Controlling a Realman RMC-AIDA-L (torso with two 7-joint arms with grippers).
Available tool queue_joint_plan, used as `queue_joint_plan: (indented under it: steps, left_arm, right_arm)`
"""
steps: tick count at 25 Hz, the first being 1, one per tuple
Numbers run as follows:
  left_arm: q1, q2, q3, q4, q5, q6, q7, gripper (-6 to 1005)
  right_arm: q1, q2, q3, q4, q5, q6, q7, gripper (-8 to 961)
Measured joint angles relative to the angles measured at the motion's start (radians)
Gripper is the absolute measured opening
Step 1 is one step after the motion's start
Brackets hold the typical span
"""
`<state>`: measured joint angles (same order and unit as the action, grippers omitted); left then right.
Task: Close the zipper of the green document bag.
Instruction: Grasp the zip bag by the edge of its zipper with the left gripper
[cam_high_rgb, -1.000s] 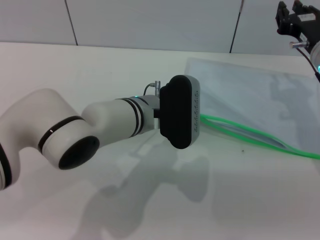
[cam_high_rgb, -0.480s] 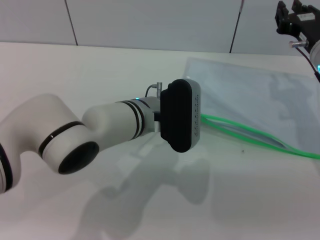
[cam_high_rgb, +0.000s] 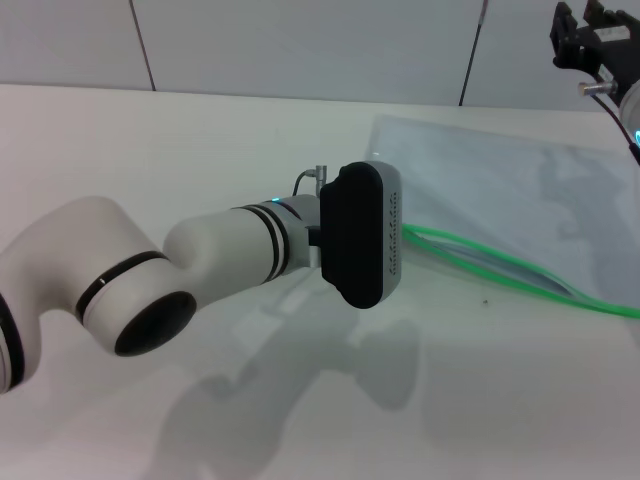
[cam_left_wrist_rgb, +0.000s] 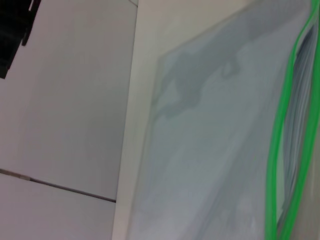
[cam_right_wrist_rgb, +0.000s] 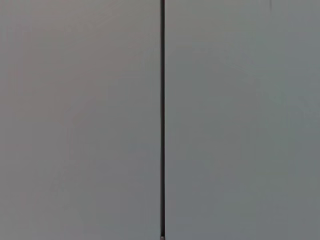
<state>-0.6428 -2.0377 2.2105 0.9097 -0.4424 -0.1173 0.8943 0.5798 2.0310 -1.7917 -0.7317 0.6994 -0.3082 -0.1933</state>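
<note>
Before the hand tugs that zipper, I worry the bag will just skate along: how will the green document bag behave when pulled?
The green document bag is probably thin and light: it lies flat on the table. It may slide unless pinned. The zipper strips bow apart, so it likely flexes rather than staying stiff.

The left arm's black oblong wrist housing (cam_high_rgb: 361, 235) hides the left tool and the near end of the thin bright green plastic zipper (cam_high_rgb: 500, 268) in the head view, so neither the fingers nor a slider tab can be made out. The large flat translucent grey plastic document bag (cam_high_rgb: 520, 205) runs off the right edge there. The right tool (cam_high_rgb: 592, 40) is cut off at the top right corner; its fingers cannot be read.
</note>
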Motion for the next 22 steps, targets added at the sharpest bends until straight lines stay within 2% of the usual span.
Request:
queue_joint_plan:
  steps: [12, 18, 22]
  left_arm:
    - [0.001, -0.001, 0.0, -0.029, -0.004, 0.029, -0.006, 553]
    - [0.001, -0.001, 0.0, -0.029, -0.009, 0.031, -0.008, 495]
    - [-0.002, -0.001, 0.0, -0.029, -0.037, 0.037, -0.009, 381]
  right_arm:
    - [0.001, 0.0, 0.0, 0.0, 0.0, 0.0, 0.0, 336]
    - [0.002, 0.001, 0.0, 0.0, 0.0, 0.0, 0.0, 337]
    - [0.002, 0.002, 0.0, 0.0, 0.0, 0.0, 0.0, 337]
